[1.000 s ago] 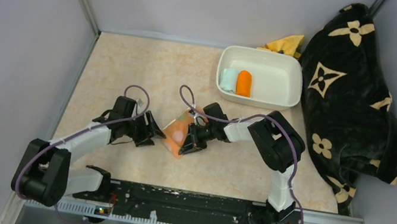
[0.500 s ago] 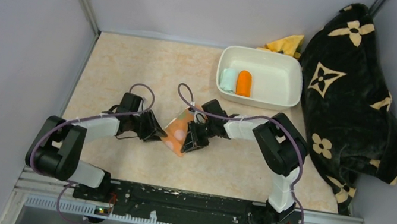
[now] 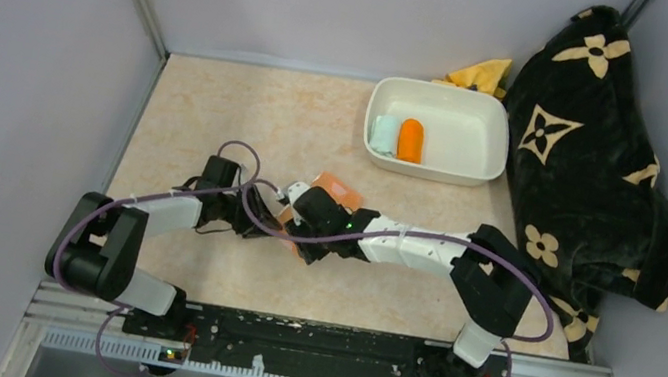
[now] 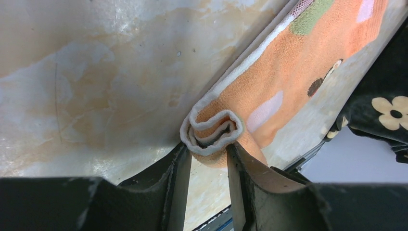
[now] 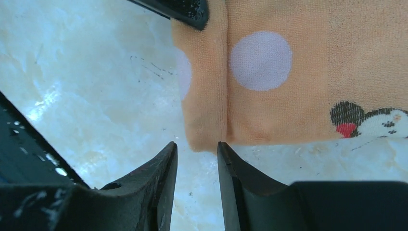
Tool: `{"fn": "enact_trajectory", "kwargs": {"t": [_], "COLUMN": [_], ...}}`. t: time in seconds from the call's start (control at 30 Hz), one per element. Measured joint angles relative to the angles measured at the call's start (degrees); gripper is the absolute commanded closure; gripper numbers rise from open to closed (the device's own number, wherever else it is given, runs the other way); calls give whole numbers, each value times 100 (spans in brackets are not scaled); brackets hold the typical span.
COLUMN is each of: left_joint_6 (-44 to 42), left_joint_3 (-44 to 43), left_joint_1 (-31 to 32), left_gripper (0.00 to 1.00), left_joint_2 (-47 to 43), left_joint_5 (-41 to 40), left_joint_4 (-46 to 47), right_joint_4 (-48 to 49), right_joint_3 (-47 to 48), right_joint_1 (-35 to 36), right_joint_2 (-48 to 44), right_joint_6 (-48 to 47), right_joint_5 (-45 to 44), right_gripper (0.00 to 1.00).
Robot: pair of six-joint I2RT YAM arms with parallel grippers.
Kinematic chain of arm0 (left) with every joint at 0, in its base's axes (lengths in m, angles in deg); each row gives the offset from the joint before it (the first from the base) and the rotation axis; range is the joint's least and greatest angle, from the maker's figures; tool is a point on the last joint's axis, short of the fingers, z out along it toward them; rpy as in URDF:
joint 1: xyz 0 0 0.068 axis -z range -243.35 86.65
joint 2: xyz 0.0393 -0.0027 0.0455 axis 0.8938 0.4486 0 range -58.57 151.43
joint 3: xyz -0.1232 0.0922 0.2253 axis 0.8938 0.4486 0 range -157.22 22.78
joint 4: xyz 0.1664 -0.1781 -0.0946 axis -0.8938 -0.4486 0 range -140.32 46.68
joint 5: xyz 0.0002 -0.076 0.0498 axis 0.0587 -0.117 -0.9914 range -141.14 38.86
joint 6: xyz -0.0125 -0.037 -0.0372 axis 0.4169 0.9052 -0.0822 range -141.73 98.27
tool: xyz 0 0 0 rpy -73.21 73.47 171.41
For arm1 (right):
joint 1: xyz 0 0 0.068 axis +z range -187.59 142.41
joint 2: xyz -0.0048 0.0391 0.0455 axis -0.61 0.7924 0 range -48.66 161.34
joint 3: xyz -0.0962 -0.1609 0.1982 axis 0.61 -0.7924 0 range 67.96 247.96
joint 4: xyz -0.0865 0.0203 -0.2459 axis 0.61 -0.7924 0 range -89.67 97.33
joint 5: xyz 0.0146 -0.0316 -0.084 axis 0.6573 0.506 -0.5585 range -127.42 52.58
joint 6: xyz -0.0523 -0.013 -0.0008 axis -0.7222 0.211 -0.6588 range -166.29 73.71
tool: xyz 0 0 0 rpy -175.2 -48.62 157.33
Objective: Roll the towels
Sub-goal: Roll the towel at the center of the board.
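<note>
Here the left gripper [image 4: 208, 149] pinches the dotted towel [image 4: 288, 72] by its rolled end; the right gripper [image 5: 196, 147], narrowly parted and empty, faces the roll's other end.

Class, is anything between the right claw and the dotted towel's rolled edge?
Nothing visible does. The right claw sits right at the dotted towel's rolled edge, with only bare table around it; the left claw pinches the roll's other end.

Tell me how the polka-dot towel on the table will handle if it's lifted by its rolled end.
Likely floppy: the polka-dot towel is thin terry lying flat on the table beyond its roll. The roll at the left gripper's fingers looks loose, with gaps between layers, so it may unwind. It probably weighs little.
</note>
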Motion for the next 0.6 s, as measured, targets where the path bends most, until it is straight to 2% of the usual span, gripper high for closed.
{"fn": "enact_trajectory", "kwargs": {"t": [0.2,0.6], "left_joint_6": [4,4], "left_joint_3": [-2,-68], "left_joint_1": [-11,-13], "left_gripper": [58,57], "left_joint_2": [9,114], "left_joint_5": [28,101], "left_joint_4": [4,-2], "right_joint_4": [79,507], "right_joint_3": [0,105], "right_joint_1": [481,667], "right_joint_2": [4,758], "right_joint_6": [-540,-988], "right_joint_5": [-785,-1172], "right_gripper": [61,59]}}
